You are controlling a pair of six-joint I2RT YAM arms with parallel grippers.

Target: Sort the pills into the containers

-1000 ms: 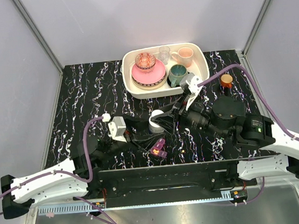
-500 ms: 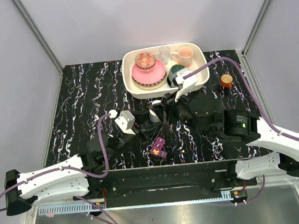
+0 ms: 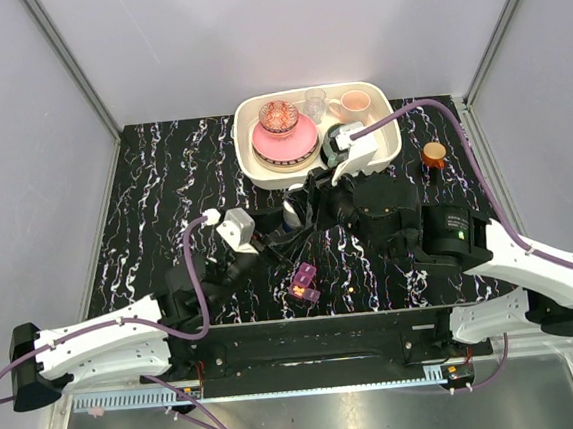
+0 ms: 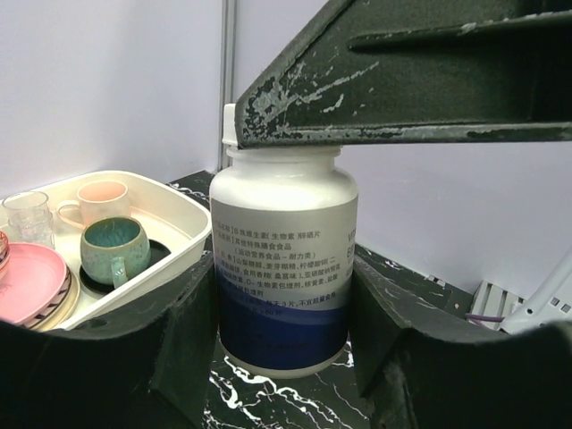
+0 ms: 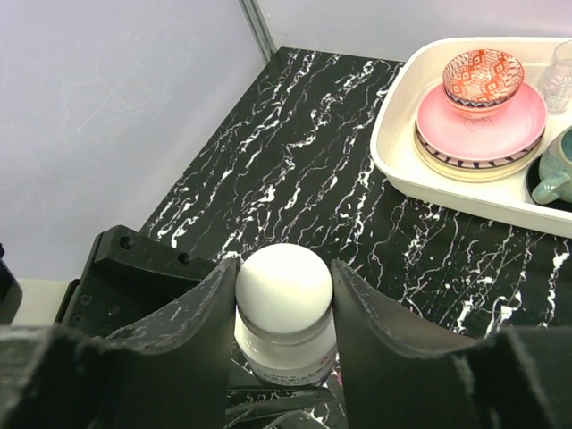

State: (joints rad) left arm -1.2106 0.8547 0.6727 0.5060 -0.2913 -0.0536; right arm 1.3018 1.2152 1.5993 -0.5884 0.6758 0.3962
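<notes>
The magenta pill box (image 3: 305, 282) lies on the table (image 3: 163, 175), near the white bottle (image 3: 293, 216). Left wrist: the left gripper (image 4: 282, 304) clamps the bottle's body; hold it upright. Right wrist: the right gripper (image 5: 284, 290) grips the cap (image 5: 284, 273); twist squarely.

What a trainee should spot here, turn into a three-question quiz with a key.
1. True or false: the white bottle lies on its side.
2. Whose jaws clasp the bottle's cap? A the left arm's; B the right arm's; C neither.
3. Fill in: the magenta pill box sits on the ___, outside the cream tray.
Key: 1 false; 2 B; 3 table.
</notes>
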